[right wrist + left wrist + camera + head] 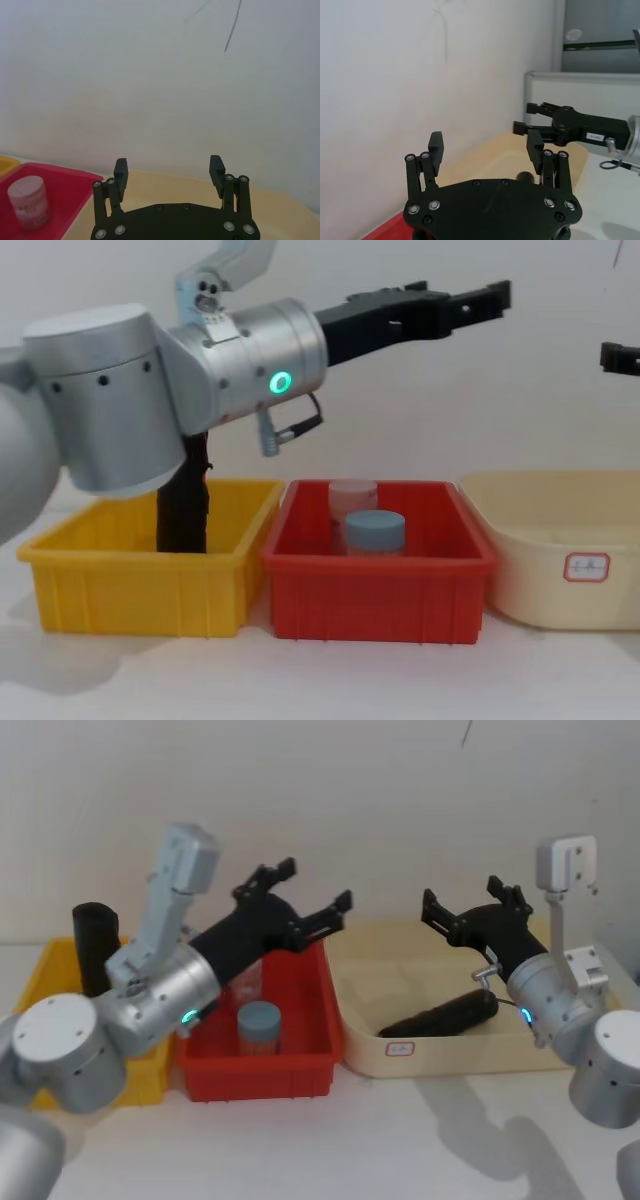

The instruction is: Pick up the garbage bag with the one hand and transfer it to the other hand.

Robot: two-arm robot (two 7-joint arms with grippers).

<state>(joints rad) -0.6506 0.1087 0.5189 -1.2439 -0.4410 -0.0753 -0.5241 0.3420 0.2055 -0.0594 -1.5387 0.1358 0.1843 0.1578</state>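
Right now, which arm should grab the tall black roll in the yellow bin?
Left. The garbage bag stands in the yellow bin; the left gripper, fingers open, is above the red bin beside it. The right gripper is over the far beige bin.

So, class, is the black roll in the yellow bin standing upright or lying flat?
Upright. The garbage bag stands on end in the yellow bin, its top well above the rim; the chest view shows it vertical.

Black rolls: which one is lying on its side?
The roll in the cream tray, lying flat at the robot's right. The tall roll stands upright in the yellow bin.
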